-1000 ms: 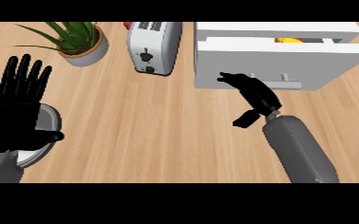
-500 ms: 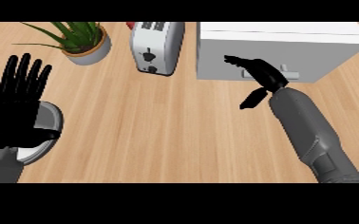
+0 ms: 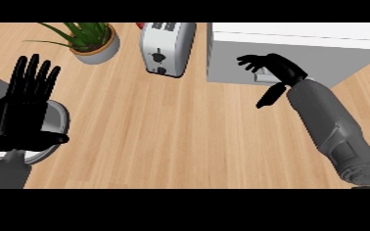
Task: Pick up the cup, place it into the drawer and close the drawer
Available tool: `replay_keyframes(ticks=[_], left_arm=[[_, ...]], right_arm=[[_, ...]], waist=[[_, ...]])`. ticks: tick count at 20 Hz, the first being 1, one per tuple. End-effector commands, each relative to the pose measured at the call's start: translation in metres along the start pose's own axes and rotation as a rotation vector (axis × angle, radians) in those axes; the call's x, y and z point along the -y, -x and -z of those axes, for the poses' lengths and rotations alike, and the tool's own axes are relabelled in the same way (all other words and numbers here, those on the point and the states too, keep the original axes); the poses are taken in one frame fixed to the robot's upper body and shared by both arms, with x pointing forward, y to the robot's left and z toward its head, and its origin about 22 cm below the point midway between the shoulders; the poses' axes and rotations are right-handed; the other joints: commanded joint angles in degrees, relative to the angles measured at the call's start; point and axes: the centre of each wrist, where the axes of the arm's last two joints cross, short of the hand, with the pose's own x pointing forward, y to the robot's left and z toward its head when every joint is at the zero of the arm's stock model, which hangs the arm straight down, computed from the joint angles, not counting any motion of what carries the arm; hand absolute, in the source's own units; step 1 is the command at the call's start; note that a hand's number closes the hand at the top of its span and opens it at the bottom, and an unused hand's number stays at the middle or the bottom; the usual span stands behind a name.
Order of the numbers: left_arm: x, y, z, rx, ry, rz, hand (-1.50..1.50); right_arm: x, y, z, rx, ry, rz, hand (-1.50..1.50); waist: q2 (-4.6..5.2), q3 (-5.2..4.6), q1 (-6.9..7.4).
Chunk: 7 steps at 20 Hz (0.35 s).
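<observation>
since the earlier frames the drawer (image 3: 289, 54) has gone from pulled out, with something yellow showing inside, to flush with its white cabinet front. right hand (image 3: 278, 68) sits against that front, fingers (image 3: 249, 61) spread and straight, grasping nothing. the cup cannot be seen anywhere on the worktop (image 3: 173, 127). left hand (image 3: 29, 105) rests open at the left edge, fingers up, over a grey round object (image 3: 54, 127). a toaster (image 3: 168, 48) and a potted plant (image 3: 90, 39) stand along the back.
</observation>
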Motion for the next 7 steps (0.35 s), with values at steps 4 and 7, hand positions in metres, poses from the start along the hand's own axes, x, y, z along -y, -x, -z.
replay_keyframes(ticks=[4,7], left_arm=[[-0.005,0.006,0.0,-0.01,-0.014,0.017,-1.5],[0.007,0.011,0.004,0.007,0.003,0.023,-1.5]], right_arm=[[0.047,-0.001,-0.001,-0.126,0.058,-0.014,-1.5],[0.052,0.01,-0.013,-0.138,0.059,-0.014,-1.5]], waist=[[2.04,0.59,0.84],[2.48,0.66,1.39]])
